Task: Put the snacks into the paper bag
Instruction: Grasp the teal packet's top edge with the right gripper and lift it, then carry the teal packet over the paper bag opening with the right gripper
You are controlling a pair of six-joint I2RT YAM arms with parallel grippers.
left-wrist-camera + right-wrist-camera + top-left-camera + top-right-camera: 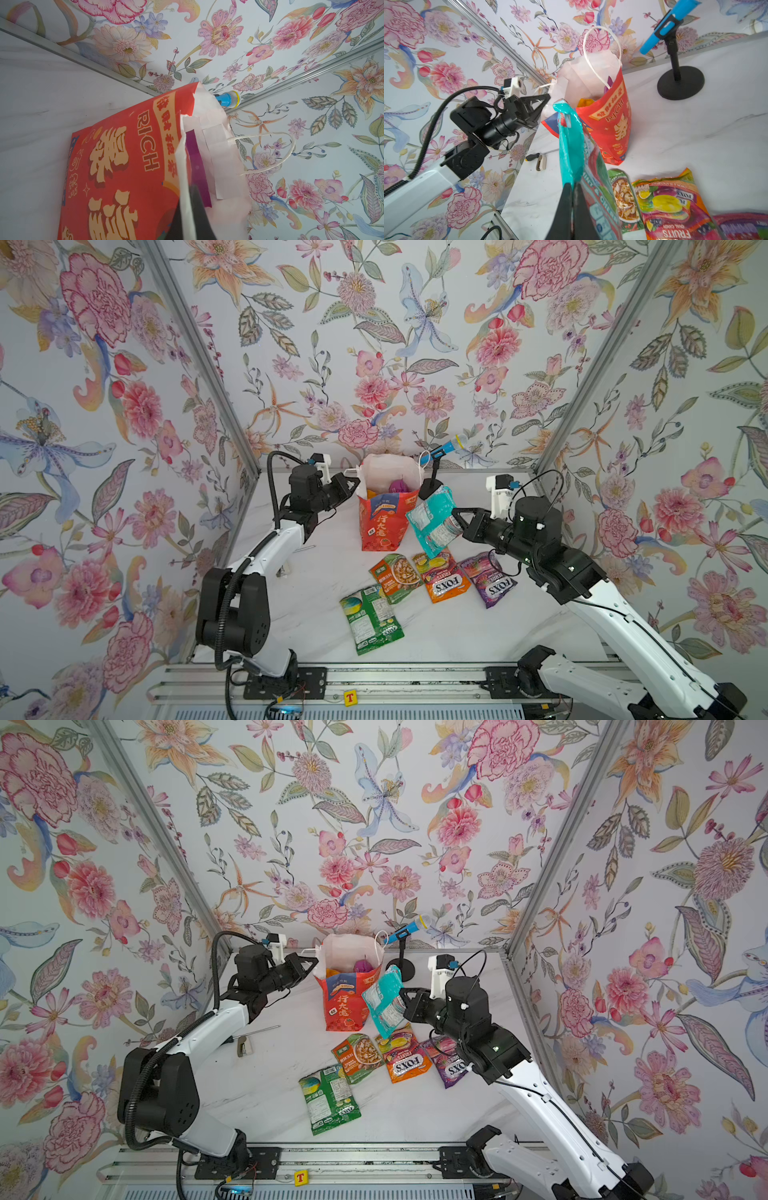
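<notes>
Bag [380, 526] stands upright at back-middle of the table [457, 630], w/ the L claw [356, 481] pinched shut on its left rim; a purple pkt [398, 486] shows inside. R claw [457, 520] is clamped on the teal pkt [430, 514], held up off the table just beside the bag's right side, outside its mouth. In front lie the nut pkt [397, 576], orange FOXS [442, 578] & purple FOXS [488, 578] in a row, green pkt [372, 620] nearer the front edge.
</notes>
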